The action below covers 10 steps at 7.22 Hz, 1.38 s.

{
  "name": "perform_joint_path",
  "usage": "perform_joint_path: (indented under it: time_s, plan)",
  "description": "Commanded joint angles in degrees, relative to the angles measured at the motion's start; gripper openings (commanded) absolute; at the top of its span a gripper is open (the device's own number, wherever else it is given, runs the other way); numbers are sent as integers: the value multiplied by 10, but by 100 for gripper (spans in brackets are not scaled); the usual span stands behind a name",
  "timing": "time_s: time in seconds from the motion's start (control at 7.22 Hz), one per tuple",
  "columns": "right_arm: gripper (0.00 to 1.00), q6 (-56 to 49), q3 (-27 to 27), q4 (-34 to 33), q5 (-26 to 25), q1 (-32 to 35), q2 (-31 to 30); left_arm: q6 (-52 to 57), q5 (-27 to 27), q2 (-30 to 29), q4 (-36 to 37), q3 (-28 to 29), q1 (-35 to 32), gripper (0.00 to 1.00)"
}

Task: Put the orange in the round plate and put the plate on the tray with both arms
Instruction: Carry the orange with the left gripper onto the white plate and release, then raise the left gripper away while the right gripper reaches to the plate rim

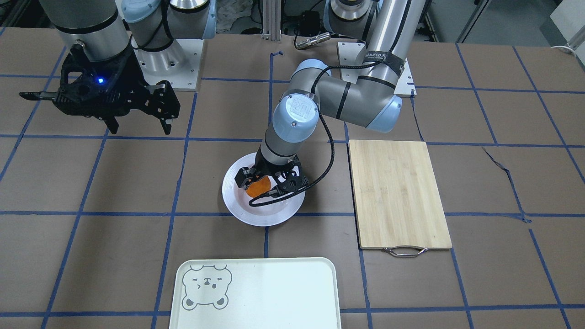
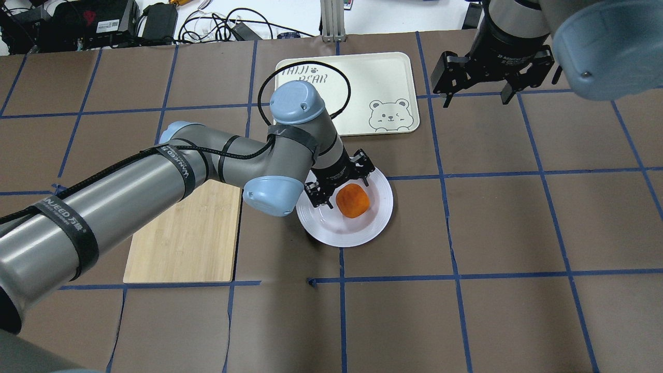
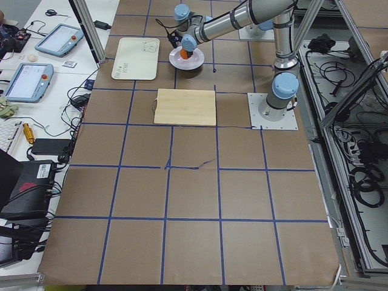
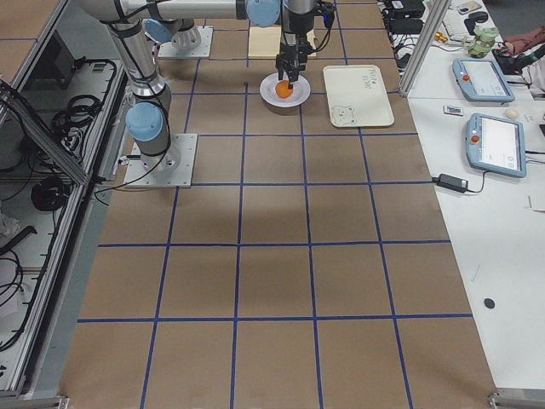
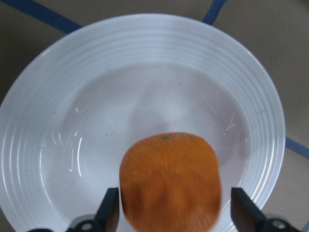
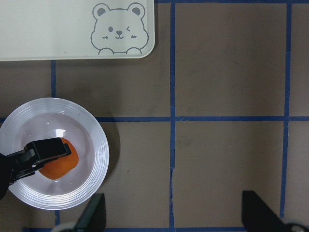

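Observation:
The orange (image 1: 258, 187) lies in the sunken centre of the round plate (image 1: 237, 205) at mid-table. My left gripper (image 1: 267, 180) hangs straight down over it, open, one finger on each side of the fruit. The left wrist view shows the orange (image 5: 170, 181) between the fingers (image 5: 111, 212), with a small gap on its right side. My right gripper (image 2: 476, 96) hovers open and empty above the table, off to the side of the tray (image 2: 362, 67). The tray (image 1: 256, 292) lies bare beyond the plate (image 2: 375, 217).
A bamboo cutting board (image 1: 397, 192) with a metal handle lies beside the plate on my left arm's side. Blue tape lines divide the brown table cover. The right wrist view shows the plate (image 6: 94, 140), the tray's bear corner (image 6: 118, 29) and bare cover.

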Motion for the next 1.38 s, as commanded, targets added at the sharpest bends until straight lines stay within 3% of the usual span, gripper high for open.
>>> perform_joint_path:
  time_s: [0.0,0.14,0.42,0.55,0.69,0.83,0.97,1.25]
  plan:
    - [100,1,5,-8,1,-1,2,36,19,13,0,15,3,100]
    - [100,-1,6,-11,8,-2,5,88,53,22,-19,40,23,100]
    - [100,-1,14,-31,56,-27,26,194,55,60,-196,133,68,100]
    - [100,-2,25,-63,86,-39,50,250,56,82,-300,184,81,100]
    - [100,0,49,-113,93,-39,73,314,56,109,-356,215,96,100]
    - [100,2,86,-162,100,-39,82,369,58,148,-404,218,106,100]
    - [100,-2,142,-222,169,-39,89,430,85,185,-415,214,110,100]
    - [100,6,260,-395,215,-38,111,467,101,245,-426,187,116,95]
